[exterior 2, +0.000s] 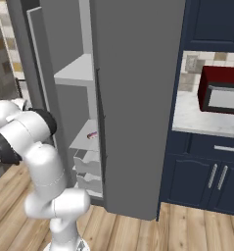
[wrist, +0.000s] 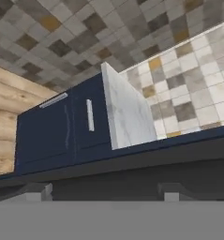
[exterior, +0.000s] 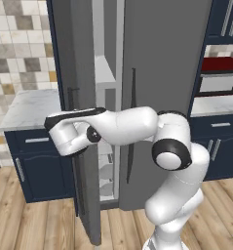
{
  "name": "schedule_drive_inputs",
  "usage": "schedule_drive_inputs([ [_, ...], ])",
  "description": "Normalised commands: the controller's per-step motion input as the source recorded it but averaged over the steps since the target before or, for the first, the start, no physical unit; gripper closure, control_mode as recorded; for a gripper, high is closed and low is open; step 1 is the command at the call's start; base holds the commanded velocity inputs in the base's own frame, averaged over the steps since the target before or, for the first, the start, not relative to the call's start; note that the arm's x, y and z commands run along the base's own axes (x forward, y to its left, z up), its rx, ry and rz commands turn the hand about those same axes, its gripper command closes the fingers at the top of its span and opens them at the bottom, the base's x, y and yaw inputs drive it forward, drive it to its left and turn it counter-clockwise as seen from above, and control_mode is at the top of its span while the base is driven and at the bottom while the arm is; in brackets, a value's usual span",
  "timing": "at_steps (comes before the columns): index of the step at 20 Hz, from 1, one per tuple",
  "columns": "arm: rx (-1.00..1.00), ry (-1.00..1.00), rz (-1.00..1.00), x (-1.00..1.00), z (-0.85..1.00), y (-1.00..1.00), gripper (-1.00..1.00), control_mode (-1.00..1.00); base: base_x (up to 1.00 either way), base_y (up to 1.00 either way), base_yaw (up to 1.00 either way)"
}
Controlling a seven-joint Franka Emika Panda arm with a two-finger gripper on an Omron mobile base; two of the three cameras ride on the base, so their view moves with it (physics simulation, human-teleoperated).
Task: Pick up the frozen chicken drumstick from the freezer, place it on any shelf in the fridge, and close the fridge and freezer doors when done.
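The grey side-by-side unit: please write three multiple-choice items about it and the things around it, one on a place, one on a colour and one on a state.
1. Where does the microwave stand?
A. On the counter to the right of the grey unit
B. On the wooden floor
C. On a shelf inside the unit

2. What colour are the lower cabinets?
A. White
B. Dark blue
C. Green

3. How do the unit's two doors stand?
A. Both are shut
B. Both are swung wide open
C. The narrower door is open and the wider door is shut

Answers:
1 A: it sits on the pale counter beside the unit.
2 B: their fronts are dark blue with pale handles.
3 C: the narrower door stands away from its column and white shelves show behind it, while the wider door lies flat and closed.
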Motion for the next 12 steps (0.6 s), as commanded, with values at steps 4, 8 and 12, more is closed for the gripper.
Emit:
schedule_drive_inputs([
  [4,0.0,0.0,-0.46,0.0,0.0,-0.31,-1.0,-1.0,0.0,0.0,0.0],
  [8,0.0,0.0,-0.44,0.0,0.0,-0.28,-1.0,-1.0,0.0,0.0,0.0],
  [12,0.0,0.0,-0.41,0.08,0.0,-0.06,-1.0,-1.0,0.0,0.0,0.0],
])
